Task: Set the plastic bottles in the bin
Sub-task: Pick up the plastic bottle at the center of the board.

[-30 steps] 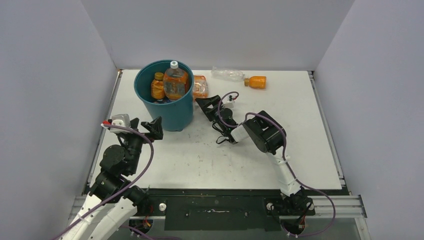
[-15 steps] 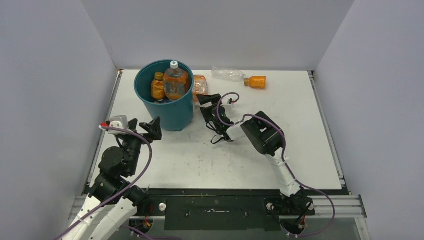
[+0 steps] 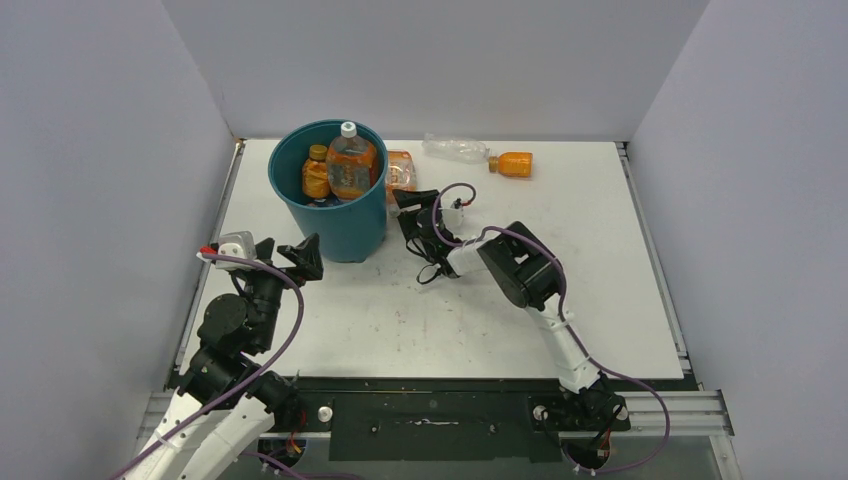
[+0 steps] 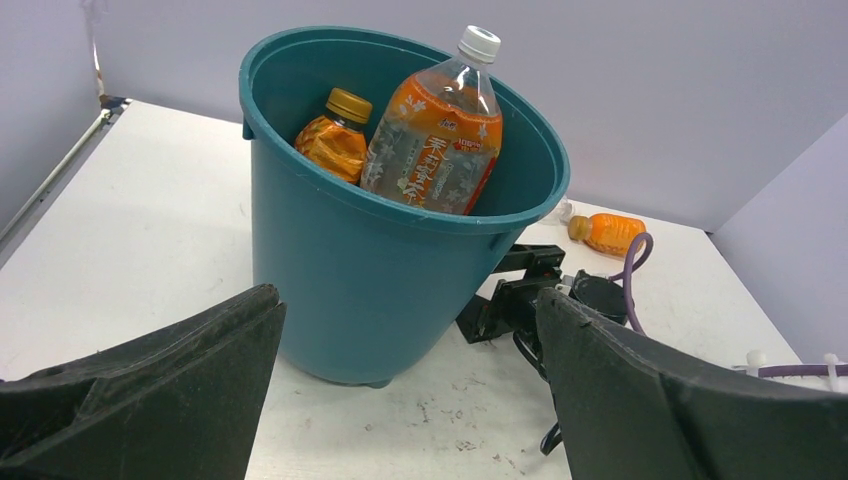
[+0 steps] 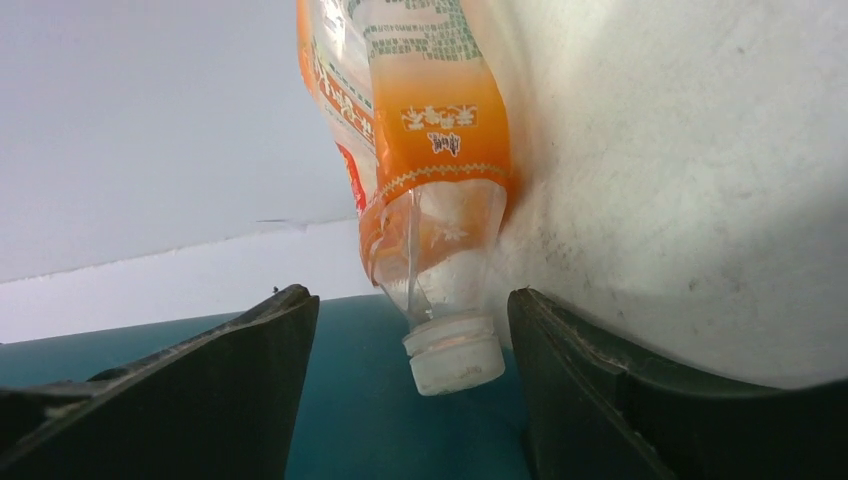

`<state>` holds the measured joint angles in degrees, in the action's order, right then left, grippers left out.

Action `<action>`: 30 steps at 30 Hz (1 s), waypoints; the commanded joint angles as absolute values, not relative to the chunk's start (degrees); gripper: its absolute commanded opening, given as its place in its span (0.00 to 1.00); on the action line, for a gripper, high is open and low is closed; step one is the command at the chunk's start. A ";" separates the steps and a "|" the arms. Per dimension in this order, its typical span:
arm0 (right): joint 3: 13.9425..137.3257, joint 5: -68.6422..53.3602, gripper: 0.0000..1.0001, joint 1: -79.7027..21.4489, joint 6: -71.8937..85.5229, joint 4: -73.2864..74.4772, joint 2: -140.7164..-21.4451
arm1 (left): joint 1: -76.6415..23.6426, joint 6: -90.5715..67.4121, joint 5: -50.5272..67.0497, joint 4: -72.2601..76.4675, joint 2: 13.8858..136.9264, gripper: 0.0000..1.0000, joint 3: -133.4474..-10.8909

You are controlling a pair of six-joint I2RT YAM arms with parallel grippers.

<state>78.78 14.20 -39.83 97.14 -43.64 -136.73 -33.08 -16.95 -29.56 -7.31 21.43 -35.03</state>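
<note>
The teal bin [image 3: 345, 228] stands at the back left of the table and holds a large clear bottle with an orange label [image 3: 352, 165] and a small orange bottle [image 3: 316, 172]. Another orange-labelled clear bottle [image 3: 401, 171] lies against the bin's right side. My right gripper [image 3: 404, 204] is at that bottle's cap end. In the right wrist view the white cap [image 5: 455, 364] sits between the open fingers of the right gripper [image 5: 410, 298], with a gap on each side. My left gripper [image 3: 291, 258] is open and empty in front of the bin [image 4: 400, 270].
A crushed clear bottle [image 3: 455, 149] and a small orange bottle [image 3: 515, 163] lie near the back wall. Grey walls enclose the white table [image 3: 600, 260] on three sides. The right arm's cable [image 3: 450, 200] loops beside the bin.
The right gripper has moved left and forward to the bottle lying beside the bin, and its jaws have narrowed a little. The left arm has barely shifted.
</note>
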 commanded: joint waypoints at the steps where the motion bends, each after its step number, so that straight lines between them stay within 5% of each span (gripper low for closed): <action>1: 78.98 14.31 0.67 -39.85 97.55 -37.37 -142.07 | -33.13 -17.31 -29.90 -5.01 21.23 0.96 -35.16; 8: 80.38 12.69 0.55 -39.86 97.06 -38.57 -143.84 | -33.13 -17.31 -29.62 -5.01 21.36 0.96 -35.15; 18: 69.74 12.21 0.07 -38.25 95.33 -46.74 -138.87 | -33.13 -17.06 -29.89 -5.08 21.06 0.96 -35.16; 30: 33.00 6.94 0.05 -29.96 75.57 -52.11 -105.08 | -33.47 -16.84 -29.32 -4.89 19.69 0.96 -35.32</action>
<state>42.13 10.15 -32.36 87.70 -56.73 -116.79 -33.08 -17.21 -29.58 -7.09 20.10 -35.03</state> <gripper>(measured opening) 0.357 0.963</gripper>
